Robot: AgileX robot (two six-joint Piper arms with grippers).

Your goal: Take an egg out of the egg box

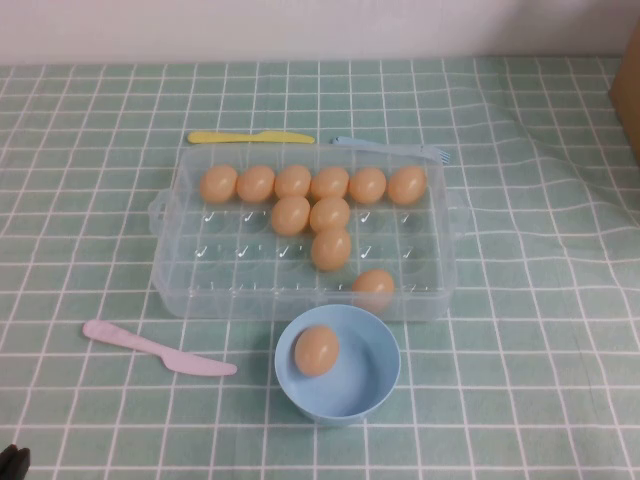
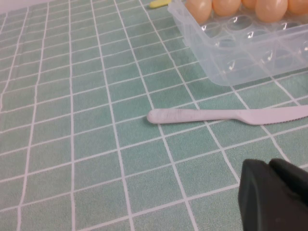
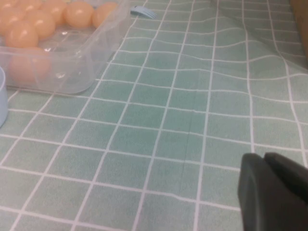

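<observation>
Both arms parked low: left gripper [image 2: 276, 195] near the pink plastic knife [image 2: 226, 115], right gripper [image 3: 274, 192] over bare cloth, jaws of each pressed together. One tan-orange egg [image 1: 373, 286] sits nearest the front wall of the clear plastic egg box [image 1: 180, 290]; come straight down, pinch gently.

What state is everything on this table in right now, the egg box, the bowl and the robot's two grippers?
egg box: lid off, ten eggs in its cups
bowl: upright, one egg inside
pink knife: lying flat, untouched
left gripper: low over the cloth, near the pink knife, holding nothing
right gripper: low over the cloth, beside the box, holding nothing
</observation>
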